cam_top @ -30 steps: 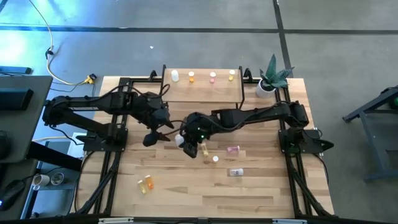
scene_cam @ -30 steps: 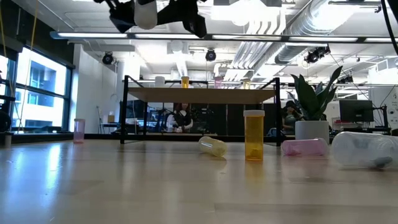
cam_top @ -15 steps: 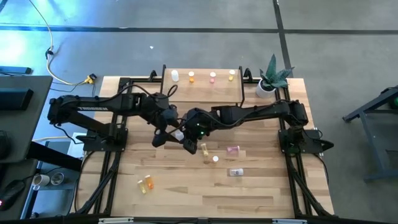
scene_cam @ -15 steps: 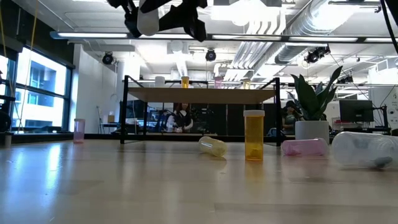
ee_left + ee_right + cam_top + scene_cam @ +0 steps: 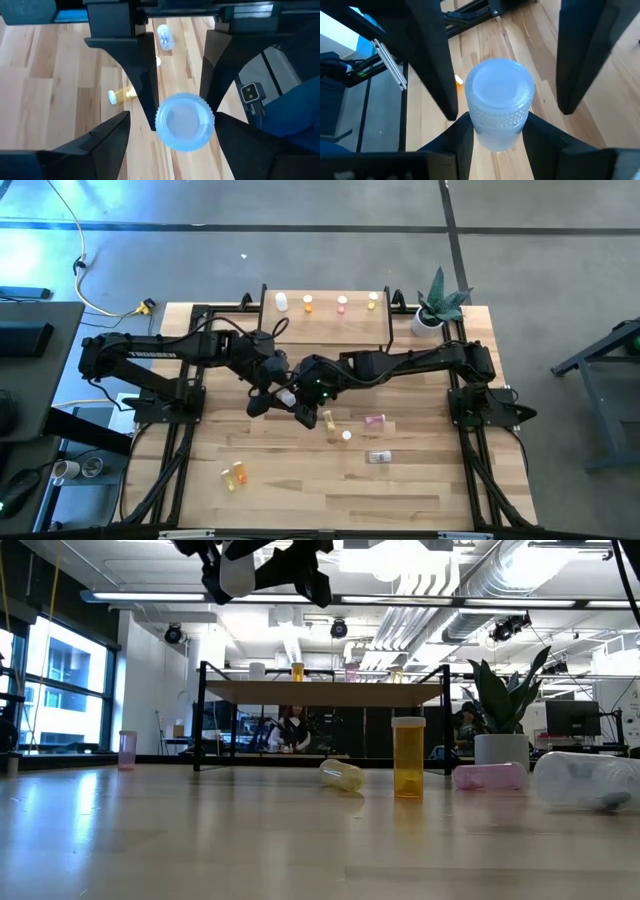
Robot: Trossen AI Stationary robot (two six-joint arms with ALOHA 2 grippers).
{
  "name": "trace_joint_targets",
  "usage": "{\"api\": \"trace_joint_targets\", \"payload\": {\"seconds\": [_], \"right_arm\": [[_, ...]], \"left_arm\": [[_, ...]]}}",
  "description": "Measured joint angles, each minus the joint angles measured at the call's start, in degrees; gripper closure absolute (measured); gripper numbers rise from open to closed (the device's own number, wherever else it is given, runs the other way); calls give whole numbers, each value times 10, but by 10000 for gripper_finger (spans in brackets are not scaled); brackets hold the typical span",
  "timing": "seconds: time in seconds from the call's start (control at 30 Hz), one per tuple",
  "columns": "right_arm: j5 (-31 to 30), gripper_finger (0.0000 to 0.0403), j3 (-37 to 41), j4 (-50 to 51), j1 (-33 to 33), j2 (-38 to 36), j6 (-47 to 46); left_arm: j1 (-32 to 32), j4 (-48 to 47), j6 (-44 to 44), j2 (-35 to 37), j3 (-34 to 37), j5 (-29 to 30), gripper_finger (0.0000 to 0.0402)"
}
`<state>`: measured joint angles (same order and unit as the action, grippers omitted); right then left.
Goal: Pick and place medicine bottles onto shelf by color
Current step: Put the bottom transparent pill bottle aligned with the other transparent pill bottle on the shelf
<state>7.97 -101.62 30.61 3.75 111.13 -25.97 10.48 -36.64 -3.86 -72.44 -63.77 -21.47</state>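
while overhead partly hides it, right hand [image 5: 492,131] clamps a white bottle [image 5: 499,102] between left hand's [image 5: 177,107] spread fingers.

Two black jointed arms [image 5: 150,355], flat dark pincer fingers [image 5: 142,65].

A potted plant [image 5: 437,305] in a white pot stands at the counter's [image 5: 300,490] upper right corner. A yellow cable [image 5: 100,305] trails across the grey floor [image 5: 300,220] at upper left, beside a dark desk [image 5: 30,340].
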Motion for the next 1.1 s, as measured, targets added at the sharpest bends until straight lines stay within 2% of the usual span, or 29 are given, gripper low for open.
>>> {"api": "trace_joint_targets", "payload": {"seconds": [0.5, 0.83, 1.1], "right_arm": [[-2, 269, 0, 0, 0, 0, 1], [-3, 269, 0, 0, 0, 0, 7], [-3, 269, 0, 0, 0, 0, 9]], "left_arm": [[0, 9, 1, 0, 0, -6, 196], [0, 10, 19, 0, 0, -7, 269], [0, 10, 19, 0, 0, -9, 266]]}}
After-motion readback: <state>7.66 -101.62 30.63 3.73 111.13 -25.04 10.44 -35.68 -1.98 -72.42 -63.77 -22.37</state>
